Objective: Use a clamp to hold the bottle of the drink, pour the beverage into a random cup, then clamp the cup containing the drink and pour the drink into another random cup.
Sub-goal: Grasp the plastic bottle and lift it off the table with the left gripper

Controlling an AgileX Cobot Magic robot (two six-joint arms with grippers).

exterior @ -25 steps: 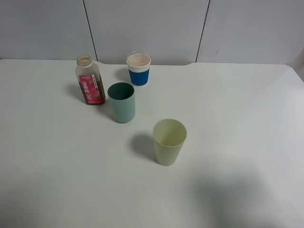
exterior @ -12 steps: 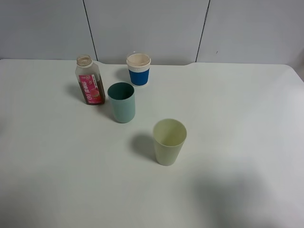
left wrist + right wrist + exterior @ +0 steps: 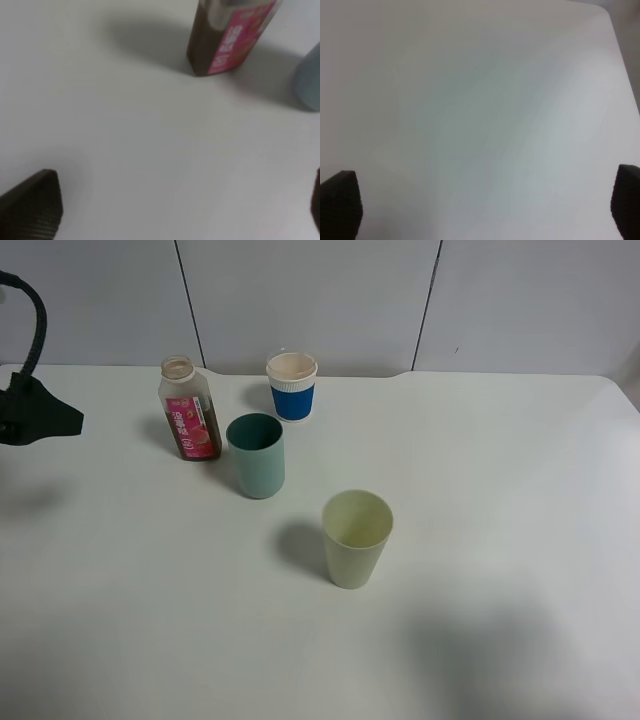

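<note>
Where the bottle (image 3: 190, 422) stands, the white table (image 3: 480, 500) (matte) nears grey panels (image 3: 300, 300).

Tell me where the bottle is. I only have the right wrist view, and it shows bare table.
Observer: The bottle stands upright at the far left of the table, just left of the teal cup.
Operator: Cap on?
Observer: No cap. The neck is open and brown drink shows inside.
Operator: Left arm near it?
Observer: The left pincer is open and empty, with the bottle ahead of it and not touching.
</note>
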